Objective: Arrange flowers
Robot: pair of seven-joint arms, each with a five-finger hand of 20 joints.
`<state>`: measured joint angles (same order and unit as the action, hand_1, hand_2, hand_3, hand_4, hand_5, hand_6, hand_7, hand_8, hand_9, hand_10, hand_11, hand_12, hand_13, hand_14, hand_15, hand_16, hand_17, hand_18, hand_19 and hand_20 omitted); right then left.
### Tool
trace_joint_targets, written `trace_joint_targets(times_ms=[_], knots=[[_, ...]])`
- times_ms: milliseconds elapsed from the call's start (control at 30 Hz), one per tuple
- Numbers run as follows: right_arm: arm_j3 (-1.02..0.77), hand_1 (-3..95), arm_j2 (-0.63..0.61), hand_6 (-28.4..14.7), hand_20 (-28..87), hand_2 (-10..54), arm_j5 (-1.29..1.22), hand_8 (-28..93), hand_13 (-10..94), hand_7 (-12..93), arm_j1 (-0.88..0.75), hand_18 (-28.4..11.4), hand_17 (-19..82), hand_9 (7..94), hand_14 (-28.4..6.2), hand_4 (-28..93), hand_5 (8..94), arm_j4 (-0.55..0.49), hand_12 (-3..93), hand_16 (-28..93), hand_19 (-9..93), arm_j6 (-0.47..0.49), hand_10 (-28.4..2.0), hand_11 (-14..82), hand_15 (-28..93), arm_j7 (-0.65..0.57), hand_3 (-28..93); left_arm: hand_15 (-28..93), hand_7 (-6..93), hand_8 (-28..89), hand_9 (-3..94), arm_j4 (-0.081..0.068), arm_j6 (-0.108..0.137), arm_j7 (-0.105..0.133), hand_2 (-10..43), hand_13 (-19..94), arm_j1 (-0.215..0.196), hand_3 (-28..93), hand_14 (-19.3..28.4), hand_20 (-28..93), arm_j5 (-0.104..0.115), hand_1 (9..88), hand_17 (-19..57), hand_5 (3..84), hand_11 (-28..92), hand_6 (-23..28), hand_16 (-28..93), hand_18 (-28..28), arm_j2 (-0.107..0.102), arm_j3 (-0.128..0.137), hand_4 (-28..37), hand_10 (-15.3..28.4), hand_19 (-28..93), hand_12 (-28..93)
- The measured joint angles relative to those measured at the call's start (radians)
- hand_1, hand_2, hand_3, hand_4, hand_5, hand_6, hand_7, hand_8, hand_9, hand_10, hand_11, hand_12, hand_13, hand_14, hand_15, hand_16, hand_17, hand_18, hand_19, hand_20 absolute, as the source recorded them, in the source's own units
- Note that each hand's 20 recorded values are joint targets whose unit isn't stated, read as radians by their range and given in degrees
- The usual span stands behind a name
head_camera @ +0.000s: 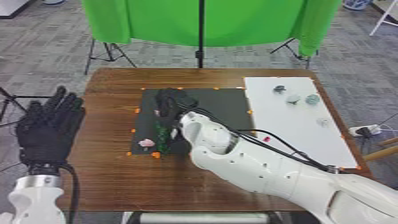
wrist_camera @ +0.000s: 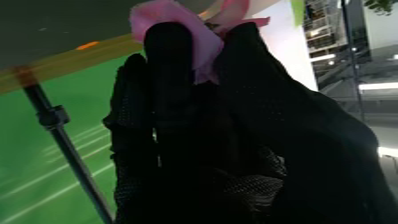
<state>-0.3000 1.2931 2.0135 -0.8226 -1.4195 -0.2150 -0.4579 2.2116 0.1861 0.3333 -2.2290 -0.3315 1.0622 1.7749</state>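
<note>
Over the upper left part of the dark mat (head_camera: 233,107), my right hand (head_camera: 172,101) is bent downward in the head view. In the right wrist view, the same hand (wrist_camera: 191,125) pinches a pink flower (wrist_camera: 206,42) by its petals between thumb and fingers. A pink blossom (head_camera: 146,143) lies at the mat's lower left, beside green foliage (head_camera: 163,133) that extends up toward the right hand. How the held flower joins the foliage is hidden. My left hand (head_camera: 51,131) is open, fingers straight, left of the table.
On the white board (head_camera: 298,142) at the right are several small pale and grey-green pieces (head_camera: 293,99) and a red piece (head_camera: 266,139). Orange markers edge the mat. The brown table (head_camera: 107,170) surrounds it; a green cloth (head_camera: 258,22) hangs behind.
</note>
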Motion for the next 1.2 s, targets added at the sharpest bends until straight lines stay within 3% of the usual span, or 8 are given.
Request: trace_joint_targets(times_ms=[100,200,267,433,633,833,1033,1200], knots=[[-0.018,59.3,0.009,-4.6,38,-9.5,0.01,-3,56,37,-0.009,-15.6,31,60.6,-8.3,-28,58.2,-0.007,19.7,32,77,0.06,-14.9,22.4,42,-0.002,71,14,5.5,-7,34.8,0.004,0.001,0.002,11.9,23,0.007,77,9.7,12,0.02,21.3,-1.5,42.0,11,7.4,-2,7.8,-0.002,-0.002,-28.3,12.2,13,11],[-0.024,57.0,0.014,-4.4,38,-9.5,0.024,-8,53,27,-0.016,-16.5,30,56.9,-9.6,-28,58.8,-0.015,17.3,28,78,0.119,-15.8,20.9,43,-0.009,74,14,5.5,-7,34.8,0.004,0.002,0.002,11.9,23,0.007,77,9.8,12,0.027,21.5,-1.6,42.1,11,7.4,-2,7.9,-0.002,-0.005,-28.3,12.2,13,11],[-0.024,55.2,0.016,-4.0,38,-9.5,0.031,-14,52,26,-0.019,-17.9,29,55.6,-10.4,-28,58.5,-0.017,16.9,26,79,0.128,-15.9,20.2,44,-0.015,76,15,5.6,-7,34.7,0.004,0.002,0.002,11.8,23,0.007,77,9.8,12,0.027,21.5,-1.7,42.1,11,7.3,-2,7.9,-0.002,-0.007,-28.3,12.1,14,11],[-0.037,50.7,0.017,-4.4,40,-9.5,0.037,-15,50,22,-0.032,-19.9,28,52.6,-12.2,-28,56.5,-0.022,15.2,18,81,0.136,-15.8,16.5,50,-0.024,80,15,5.8,-7,34.7,0.002,0.002,0.0,11.7,23,0.007,77,10.0,12,0.027,21.7,-1.8,42.1,11,7.3,-2,8.2,-0.001,-0.01,-28.3,12.1,14,11],[-0.06,48.2,0.009,-5.1,42,-9.5,0.043,-14,49,19,-0.05,-21.2,28,51.4,-14.2,-28,55.3,-0.051,14.9,19,84,0.139,-15.8,15.5,60,-0.035,80,15,6.0,-7,34.7,0.001,0.003,-0.003,11.7,24,0.005,77,10.4,13,0.03,21.8,-2.6,42.1,11,7.2,-2,9.6,0.005,-0.011,-28.3,12.2,15,11],[-0.105,44.6,-0.018,-5.1,44,-9.5,0.035,-12,48,14,-0.078,-22.1,28,49.4,-15.4,-28,52.5,-0.127,13.7,18,86,0.162,-15.2,12.8,62,-0.048,80,16,6.1,-7,34.7,0.001,0.003,-0.004,11.8,24,-0.008,77,10.5,13,0.036,21.9,-2.8,42.1,11,7.2,-2,10.0,0.019,-0.007,-28.3,12.2,16,11],[-0.261,41.8,-0.076,-6.4,43,-9.5,0.007,-11,44,12,-0.163,-22.6,27,45.9,-16.6,-28,49.4,-0.265,13.2,15,85,0.188,-16.5,10.6,55,-0.068,78,16,6.0,-7,34.7,0.001,0.001,-0.011,11.9,24,-0.021,77,10.6,13,0.037,21.9,-2.9,42.0,11,7.1,-2,10.1,0.038,0.001,-28.3,12.2,16,11],[-0.456,41.1,-0.169,-7.2,41,-9.5,-0.009,-10,42,11,-0.278,-22.9,25,44.5,-17.0,-28,48.3,-0.406,13.3,13,83,0.188,-17.5,9.0,41,-0.112,78,16,6.0,-7,34.8,0.001,0.001,-0.014,12.0,24,-0.028,77,10.6,13,0.037,22.0,-2.9,42.0,11,7.1,-2,10.2,0.043,0.004,-28.3,12.2,16,11]])
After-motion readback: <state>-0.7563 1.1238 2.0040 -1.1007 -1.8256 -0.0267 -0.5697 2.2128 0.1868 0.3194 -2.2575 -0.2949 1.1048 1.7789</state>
